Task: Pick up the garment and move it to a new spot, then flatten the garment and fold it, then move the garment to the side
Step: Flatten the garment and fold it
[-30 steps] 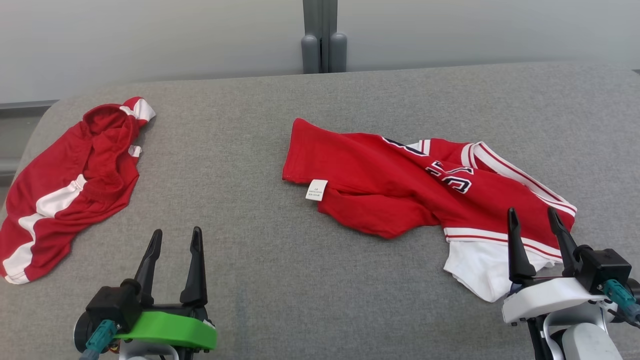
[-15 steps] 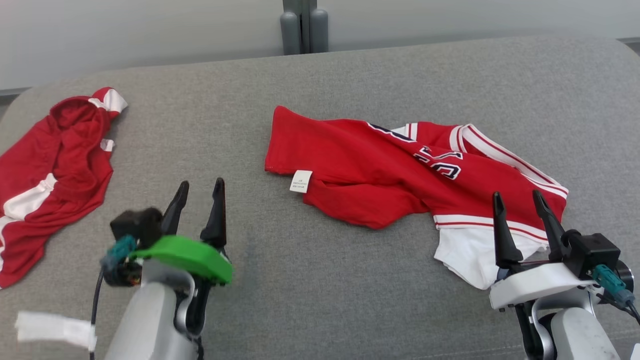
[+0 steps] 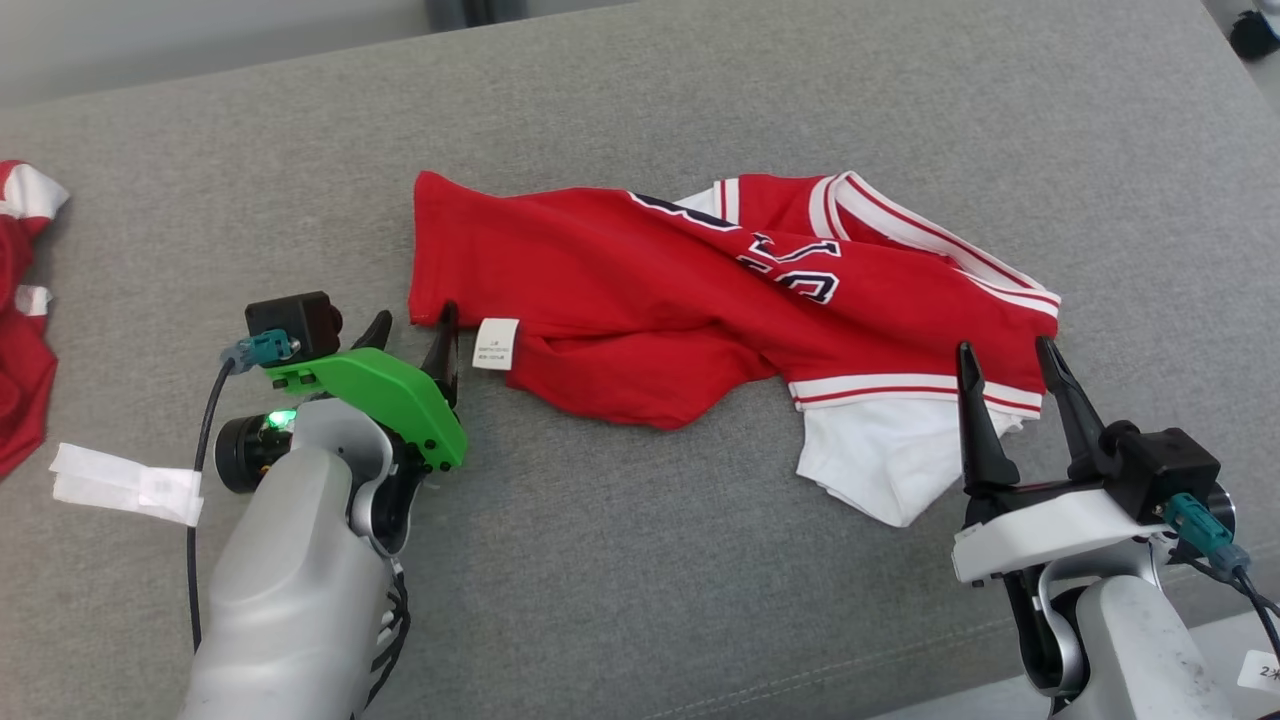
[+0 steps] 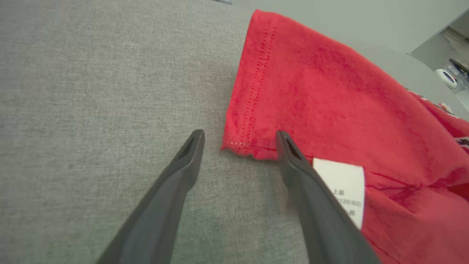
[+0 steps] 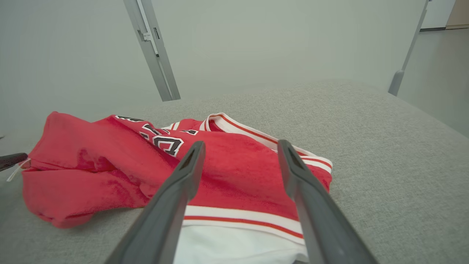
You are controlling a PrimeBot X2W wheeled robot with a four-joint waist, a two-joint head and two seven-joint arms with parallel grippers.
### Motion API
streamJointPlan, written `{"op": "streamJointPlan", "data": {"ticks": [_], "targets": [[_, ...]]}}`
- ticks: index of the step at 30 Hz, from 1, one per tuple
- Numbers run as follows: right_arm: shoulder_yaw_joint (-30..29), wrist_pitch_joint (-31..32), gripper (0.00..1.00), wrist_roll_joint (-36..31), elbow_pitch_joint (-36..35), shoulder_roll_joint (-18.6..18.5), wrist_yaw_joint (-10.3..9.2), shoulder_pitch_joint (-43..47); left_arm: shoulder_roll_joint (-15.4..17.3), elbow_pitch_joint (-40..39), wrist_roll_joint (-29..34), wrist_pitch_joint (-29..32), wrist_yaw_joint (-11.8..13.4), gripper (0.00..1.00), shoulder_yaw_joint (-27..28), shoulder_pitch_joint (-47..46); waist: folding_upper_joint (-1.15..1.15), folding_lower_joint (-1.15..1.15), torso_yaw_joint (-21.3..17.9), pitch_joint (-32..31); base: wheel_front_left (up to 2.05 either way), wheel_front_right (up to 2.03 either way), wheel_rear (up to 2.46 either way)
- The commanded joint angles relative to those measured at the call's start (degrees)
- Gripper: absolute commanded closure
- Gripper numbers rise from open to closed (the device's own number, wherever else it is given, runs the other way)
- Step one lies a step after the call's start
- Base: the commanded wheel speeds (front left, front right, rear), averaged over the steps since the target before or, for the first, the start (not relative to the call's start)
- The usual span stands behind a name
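The garment [image 3: 650, 290] is a crumpled red jersey with white trim and dark numerals, lying mid-surface; its white part [image 3: 880, 460] points toward me at the right. My left gripper [image 3: 413, 318] is open at the garment's near left corner, beside the white label [image 3: 496, 343]. In the left wrist view the open gripper [image 4: 240, 132] straddles the hemmed corner of the garment [image 4: 329, 102], the right finger just over the label [image 4: 344, 187]. My right gripper [image 3: 1005, 350] stands open over the striped hem; in the right wrist view the gripper [image 5: 240, 143] has the garment [image 5: 91, 157] behind it.
A second red and white garment [image 3: 20, 330] lies at the far left edge. A strip of white tape [image 3: 125, 483] is stuck to the cable left of my left arm. The surface's front edge runs across the lower right.
The head camera has swung right and down, shifting the whole picture left. My left arm has reached forward and right to the garment's near left corner. The right gripper stays by the hem.
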Motion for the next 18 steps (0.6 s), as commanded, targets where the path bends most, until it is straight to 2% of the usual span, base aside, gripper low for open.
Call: {"op": "streamJointPlan", "data": {"ticks": [1, 5, 8, 10, 11, 12, 13, 18], "targets": [[0.3, -0.42, 0.0, 0.42, 0.22, 0.01, -0.01, -0.68, 0.35, 1.31, -0.17, -0.03, 0.86, 0.0, -0.13, -1.28, 0.0, 0.0, -2.32, 2.02, 0.0, 0.0, 0.0], [0.86, -0.63, 0.0, 0.94, 0.69, 0.01, -0.01, -0.98, 0.54, 4.77, 0.55, 0.33, 1.51, 0.0, -0.77, -2.96, 0.0, 0.0, -3.25, 2.37, 0.0, 0.0, 0.0], [1.11, -0.73, 0.0, 1.19, 0.84, 0.01, -0.01, -1.24, 0.84, 7.14, 1.4, -0.11, 2.97, 0.0, -1.35, -3.97, 0.0, 0.0, -3.83, 2.66, 0.0, 0.0, 0.0], [1.14, -0.81, 0.0, 1.4, 0.93, 0.01, -0.01, -1.3, 0.79, 8.13, 1.49, -0.45, 2.53, 0.0, -1.74, -4.71, 0.0, 0.0, -4.04, 2.82, 0.0, 0.0, 0.0], [1.1, -0.81, 0.0, 1.46, 0.99, 0.01, -0.01, -1.28, 0.76, 8.53, 1.57, -0.41, 2.21, 0.24, -2.02, -4.95, 0.0, 0.0, -4.08, 2.86, 0.0, 0.0, 0.0], [1.03, -0.73, 0.0, 1.53, 1.03, 0.01, -0.01, -1.28, 0.73, 8.93, 1.56, -0.48, 1.99, 0.85, -2.29, -5.22, 0.0, 0.0, -4.08, 2.9, 0.0, 0.0, 0.0], [0.94, -0.74, 0.0, 1.59, 1.1, 0.01, -0.01, -1.31, 0.67, 9.21, 1.46, -0.61, 1.77, 1.0, -2.45, -5.43, 0.0, 0.0, -4.03, 2.9, 0.0, 0.0, 0.0], [0.53, -0.79, 0.0, 1.61, 1.3, 0.02, -0.01, -1.07, 0.4, 9.44, 0.27, -2.54, 0.23, 1.0, -3.69, -6.08, 0.0, 0.0, -3.07, 2.29, 0.0, 0.0, 0.0]]}}
